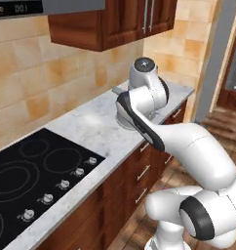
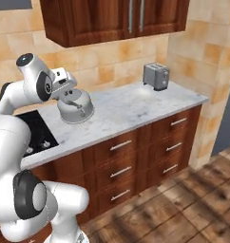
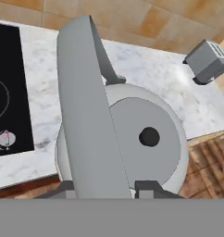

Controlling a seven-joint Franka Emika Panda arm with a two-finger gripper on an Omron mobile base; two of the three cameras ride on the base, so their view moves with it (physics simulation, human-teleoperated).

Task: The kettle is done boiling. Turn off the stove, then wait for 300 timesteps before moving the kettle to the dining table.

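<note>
The fingers are closed on the handle of the kettle, which hangs at the left of the right base view, apparently over the counter just right of the stove. The handle runs bottom-to-top in the hand view.

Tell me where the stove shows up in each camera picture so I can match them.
Left base view: the stove takes the lower left corner, with knobs along its front edge.
Right base view: the stove is a dark patch at mid-left, between the arm's white links.
Hand view: the stove is a black strip down the left edge, with one knob near its bottom.
Shared landmark: the marble counter beside it.
</note>
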